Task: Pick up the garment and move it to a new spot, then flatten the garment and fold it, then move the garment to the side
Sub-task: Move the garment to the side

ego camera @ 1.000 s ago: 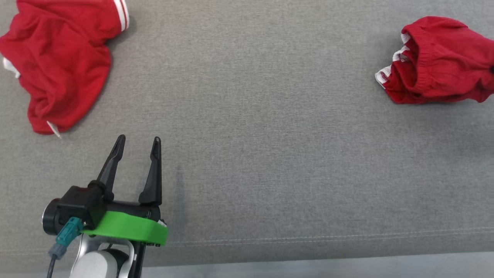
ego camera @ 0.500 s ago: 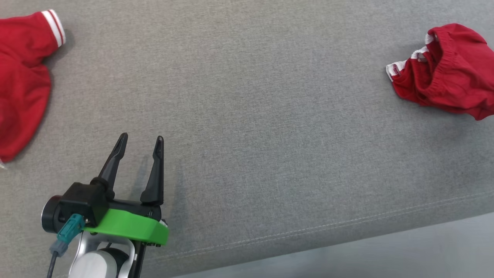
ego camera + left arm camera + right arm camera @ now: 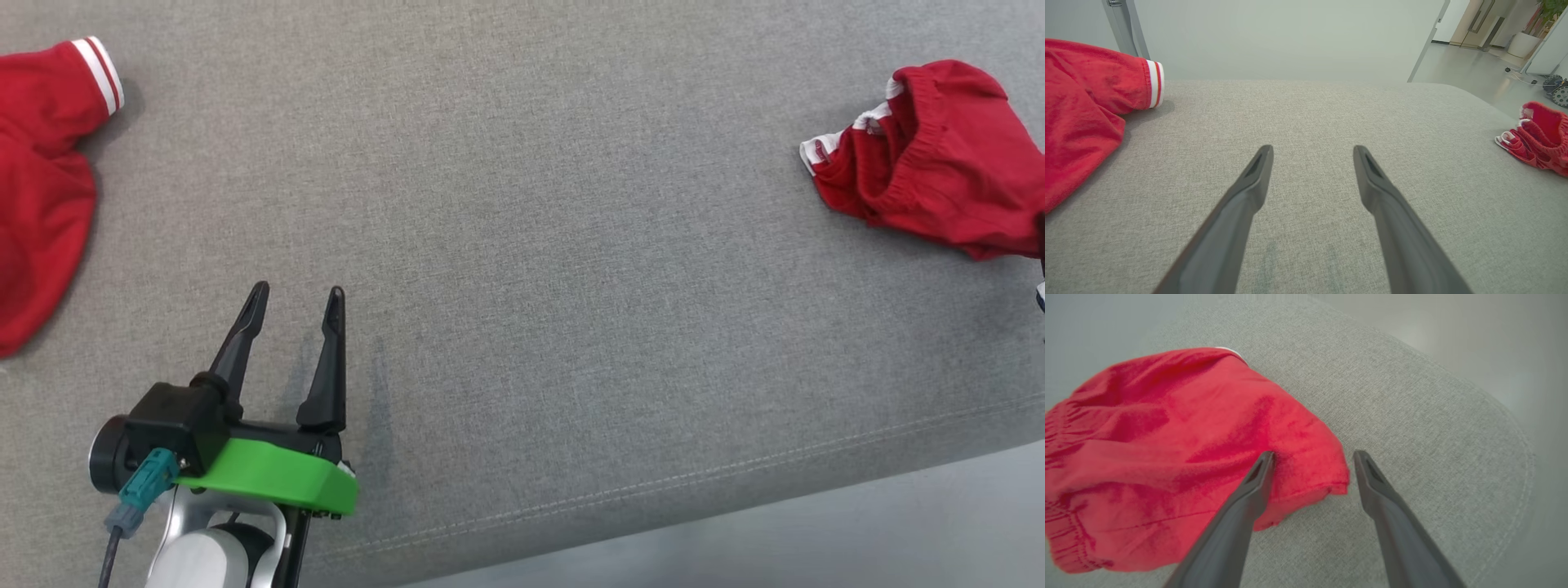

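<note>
Now the right end effector (image 3: pixel 1312 454) is hovering released, mid-frame, straddling the hem of the red shorts (image 3: pixel 1167 449); it has seemingly just let go of them.

The left end effector (image 3: pixel 297 294) sits low on the robot's left, its two dark fingers pointing forward and spread apart, empty, above a green wrist collar (image 3: pixel 269 483) and pale forearm (image 3: pixel 208 562). The right end effector (image 3: pixel 1313 455) also has its fingers parted. In its blurred wrist view they seem to grip nothing.
</note>
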`<state>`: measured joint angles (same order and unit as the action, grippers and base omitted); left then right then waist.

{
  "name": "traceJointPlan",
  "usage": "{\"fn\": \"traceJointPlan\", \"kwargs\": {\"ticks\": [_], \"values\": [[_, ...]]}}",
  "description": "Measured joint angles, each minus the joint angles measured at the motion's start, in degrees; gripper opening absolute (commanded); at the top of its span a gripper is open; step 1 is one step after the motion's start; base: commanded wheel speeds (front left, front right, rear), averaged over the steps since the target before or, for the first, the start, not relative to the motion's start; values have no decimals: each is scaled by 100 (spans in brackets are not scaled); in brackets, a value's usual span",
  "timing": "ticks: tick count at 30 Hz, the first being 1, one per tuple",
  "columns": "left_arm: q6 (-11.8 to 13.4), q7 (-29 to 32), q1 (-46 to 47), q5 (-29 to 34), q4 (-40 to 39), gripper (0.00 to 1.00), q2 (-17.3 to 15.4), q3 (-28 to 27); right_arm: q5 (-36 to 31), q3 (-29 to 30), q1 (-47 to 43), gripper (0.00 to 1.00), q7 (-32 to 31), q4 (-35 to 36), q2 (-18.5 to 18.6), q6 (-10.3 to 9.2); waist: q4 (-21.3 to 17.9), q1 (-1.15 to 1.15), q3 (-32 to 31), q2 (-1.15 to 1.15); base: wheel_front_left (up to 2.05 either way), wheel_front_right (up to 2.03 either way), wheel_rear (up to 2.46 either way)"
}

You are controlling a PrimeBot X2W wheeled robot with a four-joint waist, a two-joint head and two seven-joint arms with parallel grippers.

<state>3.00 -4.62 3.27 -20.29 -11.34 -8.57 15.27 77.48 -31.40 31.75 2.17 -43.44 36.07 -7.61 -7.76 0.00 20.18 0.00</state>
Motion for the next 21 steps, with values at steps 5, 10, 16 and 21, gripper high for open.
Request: {"fn": "traceJointPlan", "kwargs": {"ticks": [5,10,16,21], "values": [[4,-77,-1,-73,120,100,96,4,-135,43,-88,100,497,3,57,0,2,0,-154,0,0,0,0],[14,-208,-16,-142,307,100,190,-24,-470,83,-371,100,1149,164,359,0,47,0,-387,0,0,0,0],[62,-341,-226,-287,513,100,201,-160,-889,231,-623,100,1301,575,639,0,138,0,-735,0,0,0,0],[88,-452,-423,-323,687,100,215,-211,-1323,318,-761,100,1284,1101,641,0,251,0,-1040,0,0,0,0]]}}
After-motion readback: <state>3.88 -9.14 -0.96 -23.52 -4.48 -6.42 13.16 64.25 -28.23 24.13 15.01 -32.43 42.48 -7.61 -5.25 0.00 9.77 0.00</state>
